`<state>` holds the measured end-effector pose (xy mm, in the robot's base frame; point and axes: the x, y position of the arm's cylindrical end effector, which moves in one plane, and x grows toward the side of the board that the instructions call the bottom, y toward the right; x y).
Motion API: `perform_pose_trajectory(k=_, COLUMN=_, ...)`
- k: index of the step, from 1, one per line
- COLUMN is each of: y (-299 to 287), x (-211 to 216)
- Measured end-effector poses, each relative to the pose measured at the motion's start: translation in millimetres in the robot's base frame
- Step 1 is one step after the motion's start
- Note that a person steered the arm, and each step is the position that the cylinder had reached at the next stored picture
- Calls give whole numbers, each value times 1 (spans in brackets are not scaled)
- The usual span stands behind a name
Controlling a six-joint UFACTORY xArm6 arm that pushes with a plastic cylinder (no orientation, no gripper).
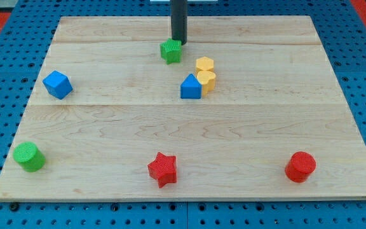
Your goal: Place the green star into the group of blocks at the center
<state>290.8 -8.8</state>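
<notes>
Tip is the only thing I have at the end of my rod: there is no claw, so nothing can open, close or grip. My tip (178,42) stands near the view's top, at the upper right edge of the green star (170,51). It looks to be touching it, but I cannot tell this for sure.

The green star lies a little up and to the left of the centre group and is not yet joined to it. The group is the upper yellow block (204,64), the lower yellow block (206,80) and the blue block (190,87), all three pressed together.

I judge that the step in hand is the approach to the push. From this side a push would send the star to the view's left, away from the group. So the next move calls for my tip to go around to the star's upper left and then push down and right.

Nothing lies between the star and the group. On the desk (265,114), well apart, are the blue cube (57,84), the green cylinder (28,156), the red star (162,168) and the red cylinder (300,166).
</notes>
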Motion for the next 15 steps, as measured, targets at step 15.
perform_pose_trajectory(k=15, y=-24, x=61)
